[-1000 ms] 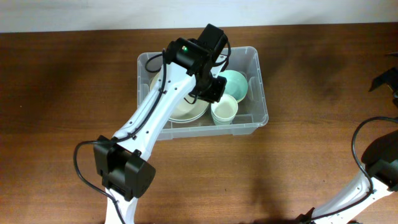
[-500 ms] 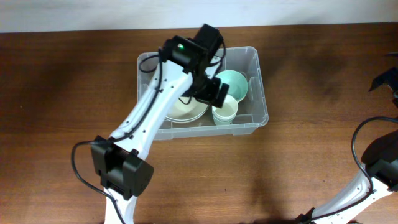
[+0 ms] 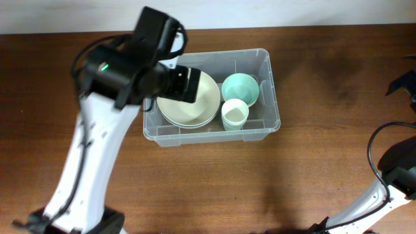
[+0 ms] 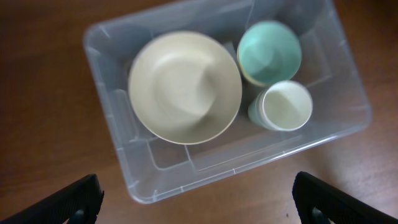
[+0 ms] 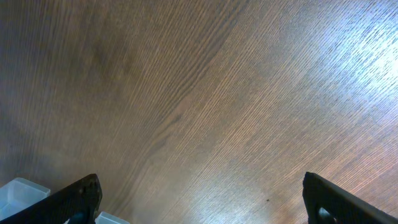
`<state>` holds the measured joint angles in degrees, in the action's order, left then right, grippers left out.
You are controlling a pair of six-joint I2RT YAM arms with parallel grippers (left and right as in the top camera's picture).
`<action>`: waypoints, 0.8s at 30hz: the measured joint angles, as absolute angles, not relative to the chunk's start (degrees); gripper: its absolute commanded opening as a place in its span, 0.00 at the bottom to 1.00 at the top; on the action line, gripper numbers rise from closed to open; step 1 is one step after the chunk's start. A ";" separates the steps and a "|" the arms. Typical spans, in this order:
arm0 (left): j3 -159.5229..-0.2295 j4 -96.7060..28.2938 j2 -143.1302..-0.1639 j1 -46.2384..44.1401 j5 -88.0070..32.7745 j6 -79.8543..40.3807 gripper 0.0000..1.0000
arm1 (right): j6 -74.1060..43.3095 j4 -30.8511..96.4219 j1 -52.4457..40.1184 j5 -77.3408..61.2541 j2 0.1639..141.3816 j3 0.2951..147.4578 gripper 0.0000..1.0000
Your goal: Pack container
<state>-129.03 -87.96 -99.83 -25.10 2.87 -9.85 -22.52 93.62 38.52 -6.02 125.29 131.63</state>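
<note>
Container (image 3: 275,97) holds plate (image 3: 192,97), bowl (image 3: 240,88) and cup (image 3: 234,114); we find left gripper (image 4: 199,202) released, empty above it. We advise lifting straight up before swinging aside.

Your left arm (image 3: 91,162) rises from the near edge, and its left gripper (image 4: 199,202) points down at a slant with jaws spread wide. Your right arm (image 3: 393,179) sits folded at the right edge, its right gripper (image 5: 202,199) equally wide.

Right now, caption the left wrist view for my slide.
Open left pincer above clear container holding cream plate, teal bowl and white cup.
</note>
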 measured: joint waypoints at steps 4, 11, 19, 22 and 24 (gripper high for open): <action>-129.49 -89.93 -97.69 -25.10 4.49 -11.90 0.99 | -22.50 93.62 38.52 -6.02 125.29 131.63 0.99; -129.43 -95.39 -98.85 -25.10 4.75 -15.44 0.99 | -22.52 93.62 38.52 -6.02 125.29 131.63 0.99; -129.43 -96.40 -98.85 -25.10 4.51 -16.29 0.99 | -22.52 93.62 38.52 -6.04 125.29 131.63 0.99; -129.43 -96.25 -98.85 -25.10 4.80 -16.34 0.99 | -22.52 93.62 38.52 -6.02 125.29 131.63 0.99; -129.43 -96.20 -98.89 -25.10 6.02 -16.32 0.99 | -22.50 93.62 38.52 -6.02 125.29 131.63 0.99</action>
